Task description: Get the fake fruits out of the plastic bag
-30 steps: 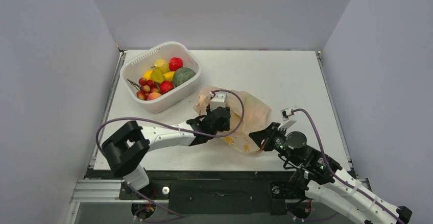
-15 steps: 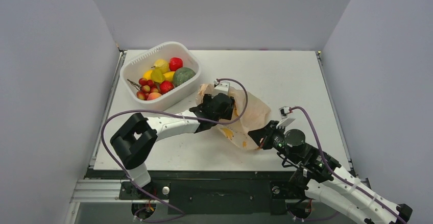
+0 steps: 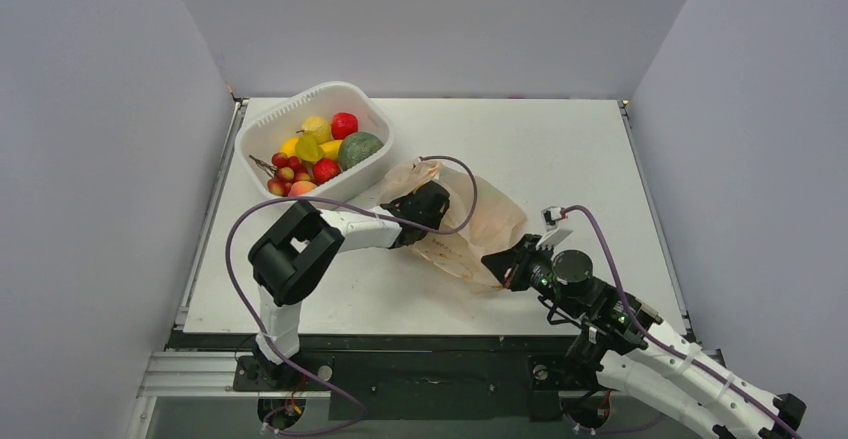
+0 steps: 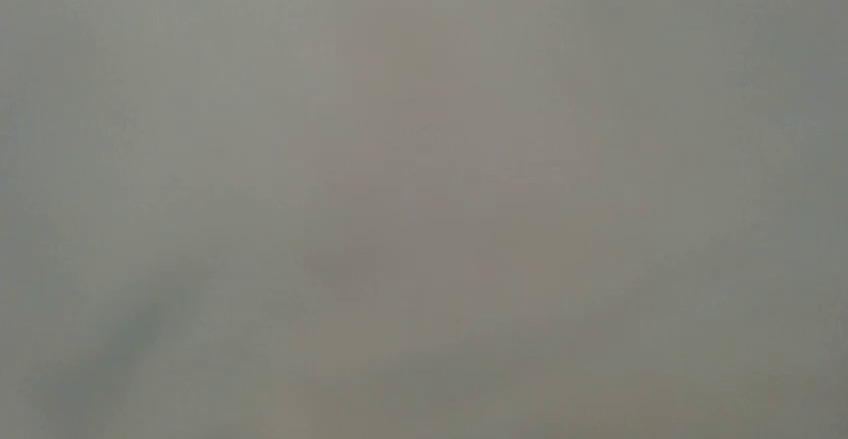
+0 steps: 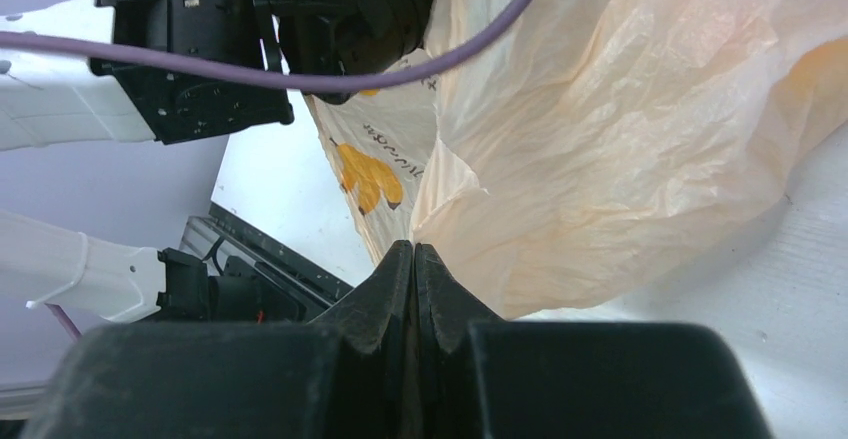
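Observation:
The pale peach plastic bag (image 3: 490, 221) lies crumpled at mid-table, and its film fills the right wrist view (image 5: 620, 129). My left gripper (image 3: 432, 202) sits at the bag's left end with its fingers hidden by the film. The left wrist view is a plain grey blur. My right gripper (image 3: 503, 264) is shut on the bag's near corner, the film pinched at its tips (image 5: 413, 251). Fake fruits (image 3: 310, 149), red, yellow and green, lie in the white basket. No fruit shows through the bag, only orange printed marks (image 5: 365, 179).
The white slotted basket (image 3: 330, 91) stands at the back left, close to the bag, with a dull dark-green round fruit (image 3: 360, 149) in it. The left arm's purple cable (image 3: 462, 184) loops over the bag. Grey walls close in three sides.
The left gripper has moved back and left along the bag, and its arm has folded closer in. The right gripper has barely moved, still holding the bag corner, and the bag has shifted.

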Motion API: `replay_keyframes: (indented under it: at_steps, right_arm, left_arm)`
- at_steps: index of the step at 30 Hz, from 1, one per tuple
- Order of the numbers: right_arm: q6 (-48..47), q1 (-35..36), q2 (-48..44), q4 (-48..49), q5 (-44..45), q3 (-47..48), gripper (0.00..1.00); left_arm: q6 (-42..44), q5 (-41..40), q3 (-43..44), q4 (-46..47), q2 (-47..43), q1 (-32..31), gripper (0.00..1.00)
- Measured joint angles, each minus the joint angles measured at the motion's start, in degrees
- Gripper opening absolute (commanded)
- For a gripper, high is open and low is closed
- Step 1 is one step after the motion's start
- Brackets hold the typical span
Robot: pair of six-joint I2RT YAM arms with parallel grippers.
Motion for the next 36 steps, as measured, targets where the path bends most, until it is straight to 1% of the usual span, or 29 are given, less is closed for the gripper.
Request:
replay_keyframes:
  at_steps: [8,10,11,12,13,14,15,16,22,23,26,28,31,36]
  right_arm:
    - [0.0,0.0,1.1,1.0,0.0,0.0,0.00]
    - [0.1,0.0,1.5,1.4,0.0,0.0,0.00]
    - [0.1,0.0,1.7,1.6,-0.1,0.0,0.00]
    - [0.1,0.0,1.9,1.7,-0.1,0.0,0.00]
    - [0.1,0.0,2.1,1.8,-0.1,0.0,0.00]
    - [0.1,0.0,2.2,1.8,-0.1,0.0,0.00]
    - [0.1,0.0,2.2,1.8,-0.2,0.0,0.00]
    - [0.1,0.0,2.2,1.8,-0.2,0.0,0.00]
    - [0.1,0.0,1.7,1.6,-0.2,0.0,0.00]
    - [0.2,0.0,1.5,1.6,-0.2,0.0,0.00]
    - [0.2,0.0,1.4,1.5,-0.5,0.0,0.00]
    - [0.1,0.0,1.3,1.3,-0.6,0.0,0.00]
    - [0.0,0.0,0.9,1.1,-0.6,0.0,0.00]
    - [-1.3,0.0,1.4,0.8,0.0,0.0,0.00]
  left_arm:
    - [-2.4,-2.3,1.2,5.0,1.7,2.1,0.97]
    - [-3.2,-3.5,1.3,7.1,2.1,2.2,0.94]
    - [-3.4,-4.0,1.4,8.0,2.4,2.2,0.90]
    - [-3.5,-4.5,1.4,9.4,2.9,2.2,0.82]
    - [-3.5,-4.9,1.4,10.8,3.5,2.2,0.78]
    - [-3.4,-5.1,1.4,12.1,4.1,2.2,0.69]
    - [-3.0,-5.3,1.4,13.4,4.7,2.2,0.65]
    - [-2.4,-5.6,1.4,14.6,5.2,2.2,0.57]
    - [-0.3,-5.3,-1.7,21.9,5.1,2.3,0.38]
    - [-0.1,-5.0,-2.7,22.9,4.7,2.3,0.36]
    - [0.1,-2.3,-4.6,22.9,2.3,2.7,0.31]
    - [-0.3,1.4,-6.0,22.0,-0.4,3.2,0.31]
    - [-2.6,8.7,-8.4,19.9,-6.3,3.7,0.31]
    - [-7.5,23.4,-14.6,16.5,-19.1,4.0,0.30]
